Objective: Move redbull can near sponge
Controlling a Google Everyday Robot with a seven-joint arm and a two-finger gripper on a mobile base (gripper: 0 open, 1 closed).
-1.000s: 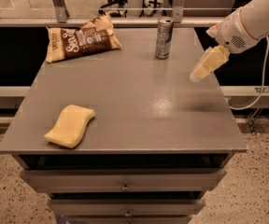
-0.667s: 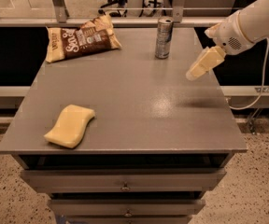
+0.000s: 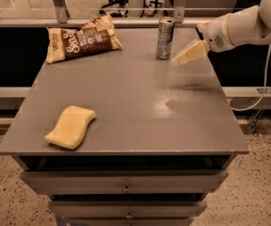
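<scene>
The gripper (image 3: 189,53) hangs just right of the redbull can (image 3: 164,38), holding nothing, though how wide it stands I cannot tell; it should come in level at mid-height, straddle the body squarely and close gently so the can doesn't tip. The can stands upright at the worktop's (image 3: 140,93) far edge, long axis vertical, top up, well apart from the sponge (image 3: 71,126) at near left

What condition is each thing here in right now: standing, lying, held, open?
can: upright, far edge of table, not held.
sponge: lying flat, front left.
snack bag: lying flat, far left corner.
gripper: in the air just right of the can, holding nothing.
drawers: look shut.
</scene>
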